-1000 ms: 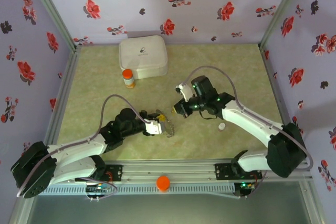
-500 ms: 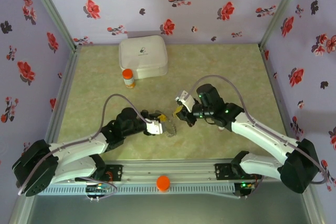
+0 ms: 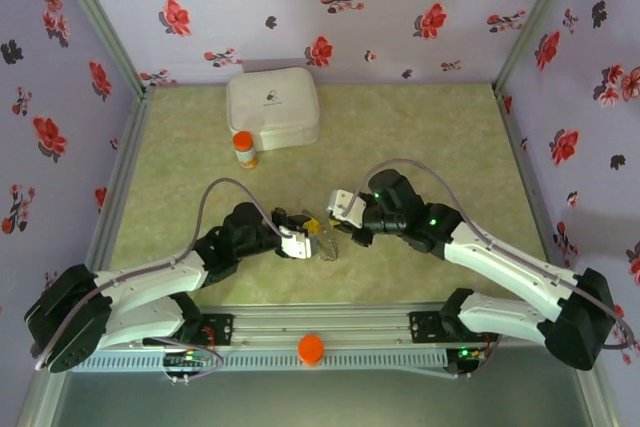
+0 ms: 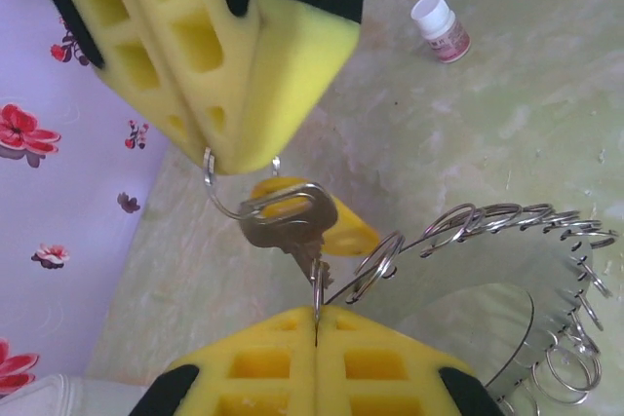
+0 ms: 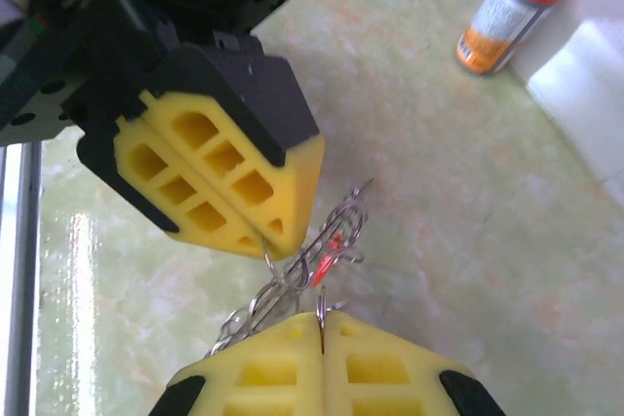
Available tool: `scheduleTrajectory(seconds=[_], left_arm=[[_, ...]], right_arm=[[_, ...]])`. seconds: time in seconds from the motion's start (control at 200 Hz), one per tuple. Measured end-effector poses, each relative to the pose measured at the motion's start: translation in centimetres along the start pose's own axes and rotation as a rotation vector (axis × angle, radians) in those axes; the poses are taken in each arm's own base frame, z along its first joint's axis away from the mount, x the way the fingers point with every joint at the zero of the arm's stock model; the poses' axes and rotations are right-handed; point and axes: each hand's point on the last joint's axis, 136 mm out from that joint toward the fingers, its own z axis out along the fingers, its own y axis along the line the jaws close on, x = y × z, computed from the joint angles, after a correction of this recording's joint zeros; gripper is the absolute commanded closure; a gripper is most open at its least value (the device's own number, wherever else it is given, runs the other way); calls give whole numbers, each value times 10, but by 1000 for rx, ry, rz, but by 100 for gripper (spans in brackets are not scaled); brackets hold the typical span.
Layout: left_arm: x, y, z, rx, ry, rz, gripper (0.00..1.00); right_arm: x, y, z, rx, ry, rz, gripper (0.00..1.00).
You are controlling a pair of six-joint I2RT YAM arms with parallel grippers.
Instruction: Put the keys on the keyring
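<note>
Tabletop [image 4: 507,94]: keyring [image 4: 507,226] in left end effector [image 4: 317,323]

— Left arm [image 3: 150,285] and right arm [image 3: 500,260]?
— White links, black joints, a grey cable [image 3: 215,187] looping over each.
— Left end effector [image 4: 317,323], right end effector [image 5: 322,323]?
— Black housings, yellow foam pads [image 4: 258,365] with square cut-outs.

This is a robot test booth of the kind found in a lab. Flowered lilac paper walls [image 3: 400,7] are stretched between bare metal frame posts [image 3: 100,22] around a marbled green table top [image 3: 440,127]. The left arm [image 3: 150,287] and right arm [image 3: 500,262] are bolted to a slotted aluminium rail [image 3: 330,327] at its near edge.
</note>
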Motion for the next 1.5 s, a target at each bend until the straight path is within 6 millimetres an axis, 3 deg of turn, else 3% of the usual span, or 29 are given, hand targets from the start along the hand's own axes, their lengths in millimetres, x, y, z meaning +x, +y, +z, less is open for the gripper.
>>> scheduleTrajectory(seconds=[0.975,1.5], left_arm=[[-17,-13,3,99,-83,-89,100],[-16,-12,3,94,-76,-85,100]], right_arm=[[3,23,0,24,24,-400,100],[12,27,-6,14,59,-369,100]])
